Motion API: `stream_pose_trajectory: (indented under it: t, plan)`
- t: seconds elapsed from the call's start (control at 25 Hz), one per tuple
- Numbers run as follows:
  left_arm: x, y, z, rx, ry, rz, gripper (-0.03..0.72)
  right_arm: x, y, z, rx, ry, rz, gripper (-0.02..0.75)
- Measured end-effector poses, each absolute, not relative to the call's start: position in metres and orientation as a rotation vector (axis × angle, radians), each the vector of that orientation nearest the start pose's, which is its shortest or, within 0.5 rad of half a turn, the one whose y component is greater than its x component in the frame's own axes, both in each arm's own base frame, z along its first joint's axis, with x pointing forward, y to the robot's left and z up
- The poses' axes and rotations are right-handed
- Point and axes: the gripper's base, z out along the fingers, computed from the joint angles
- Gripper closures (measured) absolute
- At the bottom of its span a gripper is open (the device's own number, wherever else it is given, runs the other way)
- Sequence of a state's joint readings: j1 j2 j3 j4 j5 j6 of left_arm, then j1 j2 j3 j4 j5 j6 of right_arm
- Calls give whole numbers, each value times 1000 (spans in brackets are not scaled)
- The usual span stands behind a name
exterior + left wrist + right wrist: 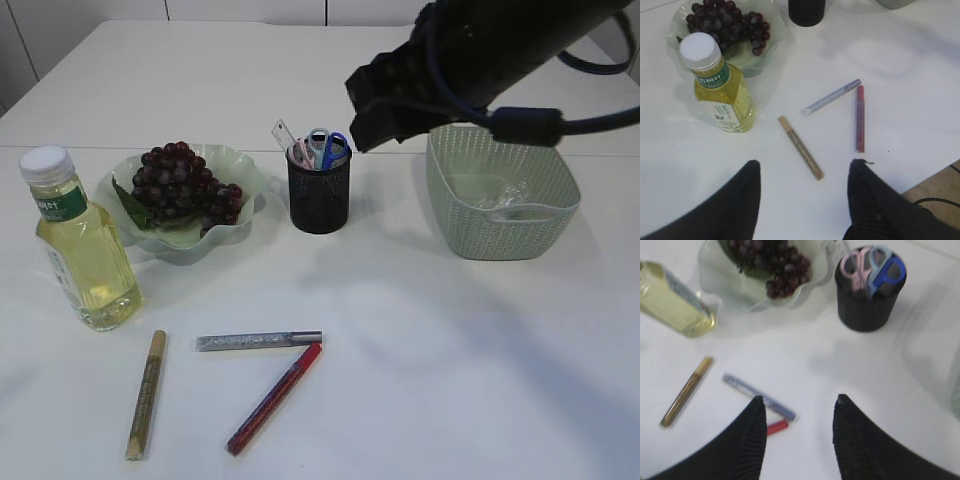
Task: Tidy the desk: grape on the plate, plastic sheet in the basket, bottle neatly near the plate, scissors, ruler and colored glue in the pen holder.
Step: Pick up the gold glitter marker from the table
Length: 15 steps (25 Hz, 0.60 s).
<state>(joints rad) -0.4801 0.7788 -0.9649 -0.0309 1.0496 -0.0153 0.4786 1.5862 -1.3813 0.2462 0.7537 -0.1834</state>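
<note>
The grape bunch (185, 185) lies on the pale green plate (245, 170), with the oil bottle (80, 245) upright to its left. Scissors (322, 148) and a ruler (285, 135) stand in the black pen holder (318, 200). A clear plastic sheet (505, 195) lies in the green basket (500, 235). Gold (146, 393), silver (258, 340) and red (274, 397) glue pens lie flat on the table. My left gripper (805, 170) hangs open above the gold pen's (800, 147) near end. Open and empty, my right gripper (797, 407) is high up between the pen holder and the basket.
My right arm (480, 50) reaches in from the upper right, above the pen holder and basket. The table's front edge (935, 167) shows right of the left gripper, with floor and a cable beyond it.
</note>
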Motion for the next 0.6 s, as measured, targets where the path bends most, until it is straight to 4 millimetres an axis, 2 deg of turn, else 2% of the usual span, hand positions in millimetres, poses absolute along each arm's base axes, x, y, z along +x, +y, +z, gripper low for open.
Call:
stream_pose_trajectory:
  t: [0.16, 0.28, 0.6]
  plan:
    - [113, -61, 375, 529, 2290, -285, 267, 272, 164, 344, -683, 2539, 468, 387]
    - [116, -63, 373, 524, 2305, -285, 266, 255, 158, 343, -700, 2710, 472, 387]
    - [129, -70, 364, 526, 2375, -273, 266, 248, 157, 345, -584, 2784, 528, 387]
